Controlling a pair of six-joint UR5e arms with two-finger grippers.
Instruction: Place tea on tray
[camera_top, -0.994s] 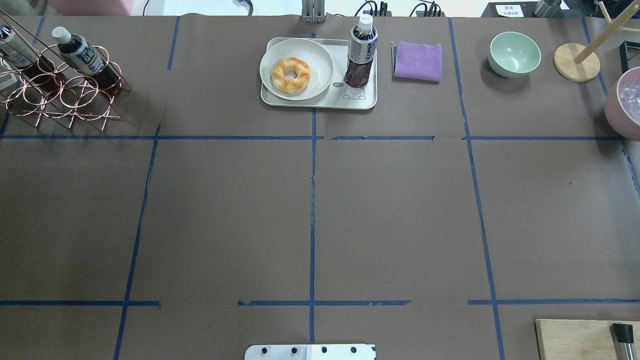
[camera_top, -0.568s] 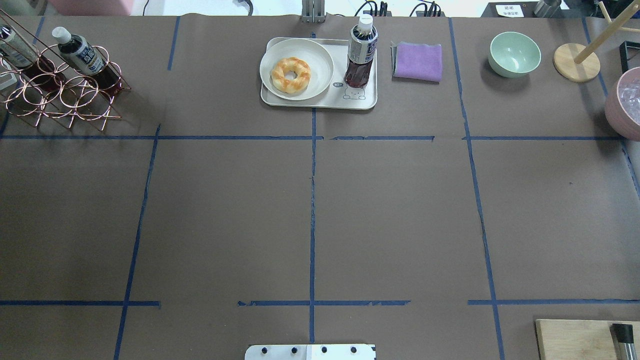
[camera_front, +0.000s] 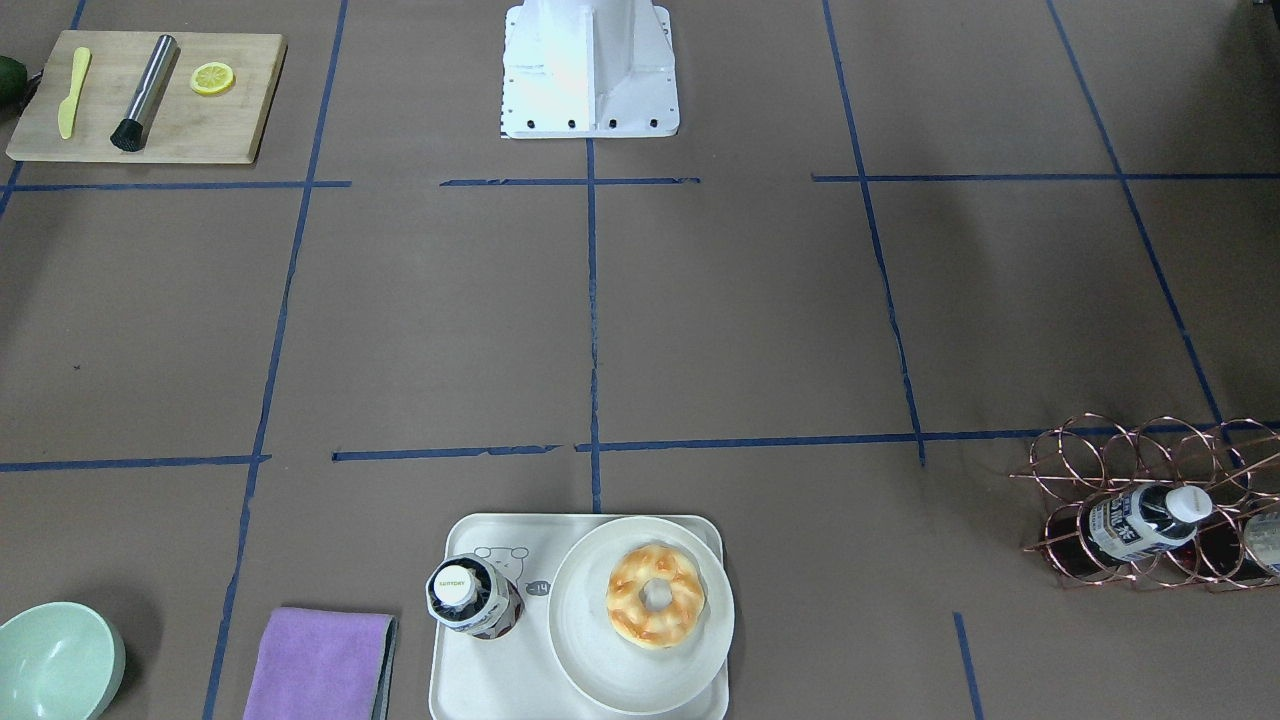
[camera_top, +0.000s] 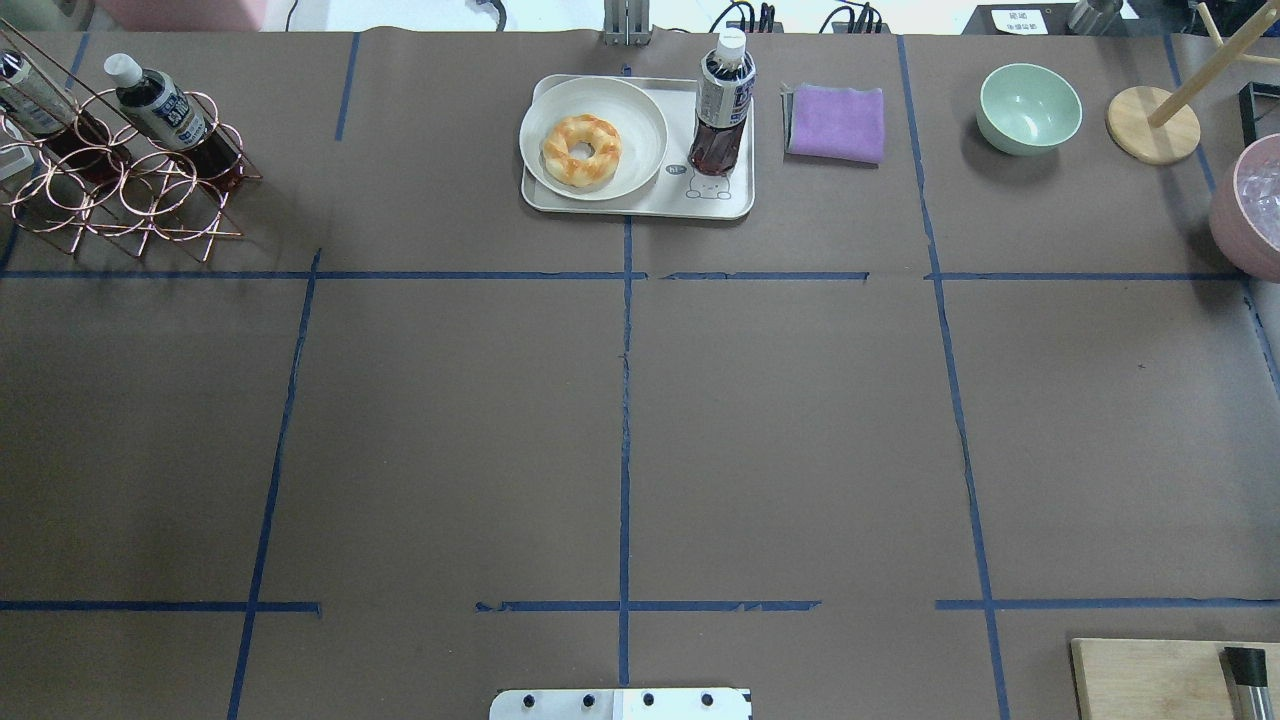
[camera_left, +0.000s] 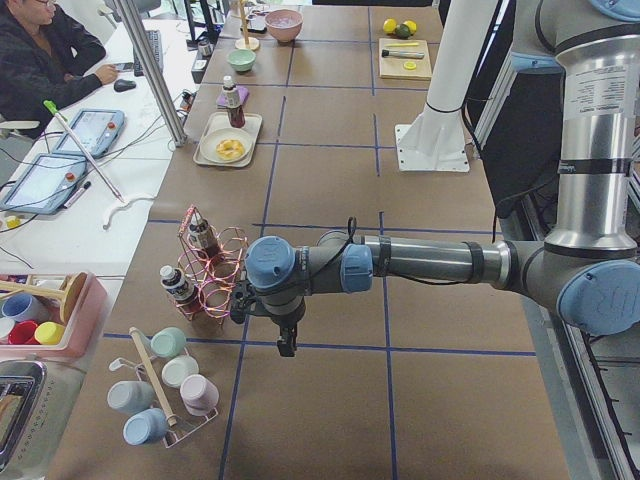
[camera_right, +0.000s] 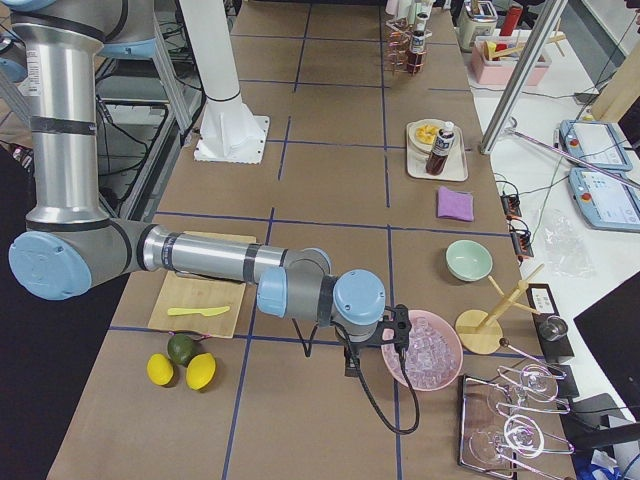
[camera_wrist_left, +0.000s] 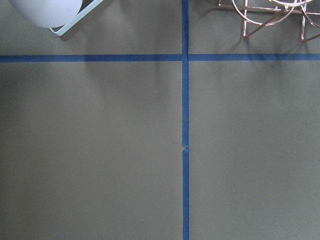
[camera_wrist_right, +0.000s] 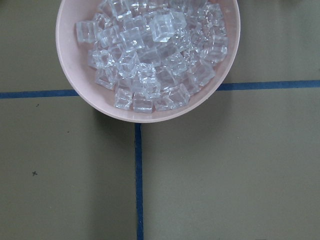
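Note:
A tea bottle (camera_top: 722, 105) with a white cap stands upright on the right part of the off-white tray (camera_top: 715, 195), beside the bear drawing; the front view shows the same bottle (camera_front: 470, 598) and tray (camera_front: 470, 680). Two more tea bottles (camera_top: 160, 105) lie in a copper wire rack (camera_top: 120, 190) at the far left. My left gripper (camera_left: 287, 345) shows only in the exterior left view, low over the table near the rack; it is open. My right gripper (camera_right: 352, 365) shows only in the exterior right view, beside the pink ice bowl; it is open.
A cream plate with a doughnut (camera_top: 582, 148) fills the tray's left part. A purple cloth (camera_top: 836, 122) and a green bowl (camera_top: 1029, 107) lie to its right. A pink bowl of ice (camera_wrist_right: 147, 55) is at the right edge and a wooden board (camera_front: 150, 95) near the base.

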